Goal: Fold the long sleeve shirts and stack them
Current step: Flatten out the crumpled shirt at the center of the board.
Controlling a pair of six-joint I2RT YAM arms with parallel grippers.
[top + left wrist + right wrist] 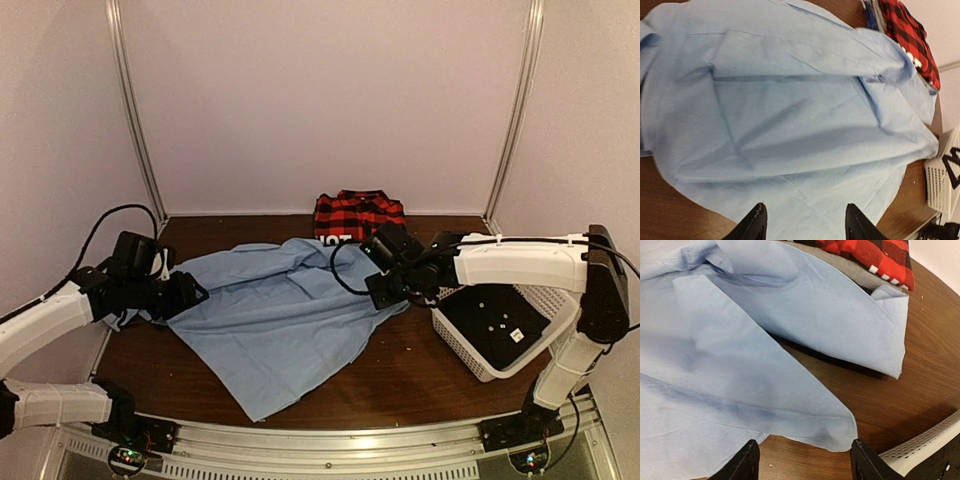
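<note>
The light blue shirt (270, 315) lies spread and rumpled across the middle of the brown table. It fills the left wrist view (790, 115) and most of the right wrist view (740, 340). The red-and-black plaid shirt (358, 216) sits folded at the back of the table, also showing at the top of both wrist views (910, 40) (870, 255). My left gripper (188, 295) is open at the blue shirt's left edge, nothing between its fingers (756, 225). My right gripper (385, 290) is open at the shirt's right edge, just above a cloth corner (840, 432).
A white mesh basket (470, 355) with a dark inside stands at the right of the table, under my right arm; its rim (925, 445) lies close to my right fingers. Pale walls close in the back and sides.
</note>
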